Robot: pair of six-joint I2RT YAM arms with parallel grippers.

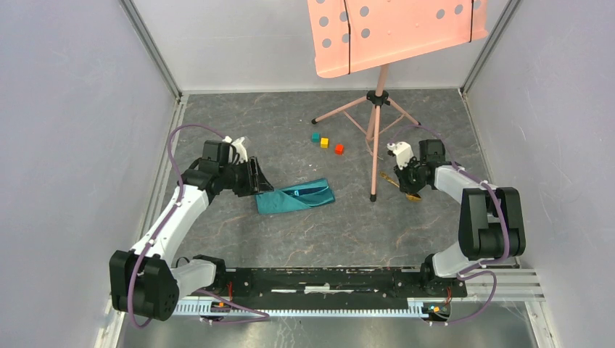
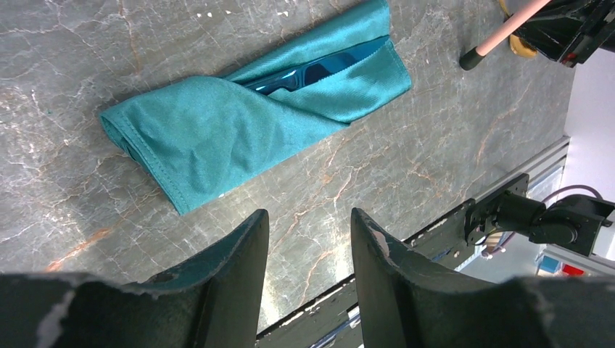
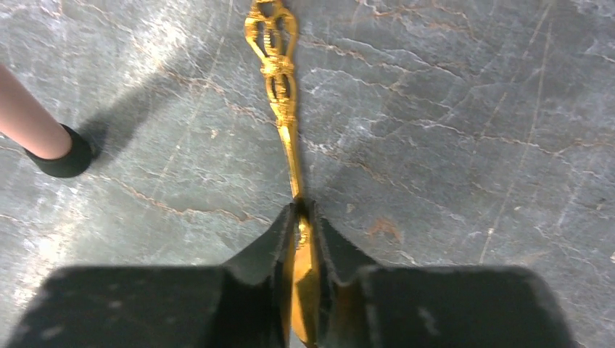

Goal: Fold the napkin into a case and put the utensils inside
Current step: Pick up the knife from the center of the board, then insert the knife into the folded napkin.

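The teal-green napkin (image 1: 294, 197) (image 2: 217, 130) lies folded into a slim case mid-table. A bright blue utensil (image 2: 319, 69) (image 1: 310, 191) sits in its open pocket. My left gripper (image 1: 265, 181) (image 2: 310, 217) hovers by the case's left end, open, with nothing between its fingers. To the right, my right gripper (image 1: 407, 181) (image 3: 304, 210) is shut on the golden spoon (image 3: 281, 87) (image 1: 414, 196). Its ornate handle points away from the fingers, low over the tabletop. The bowl end sticks out past the jaws.
A pink music stand (image 1: 377, 109) stands at the back, one rubber foot (image 1: 373, 197) (image 3: 65, 156) between the case and the right gripper. Teal (image 1: 315, 136), yellow (image 1: 324, 142) and red (image 1: 339, 148) cubes lie behind the case. Grey walls enclose the table.
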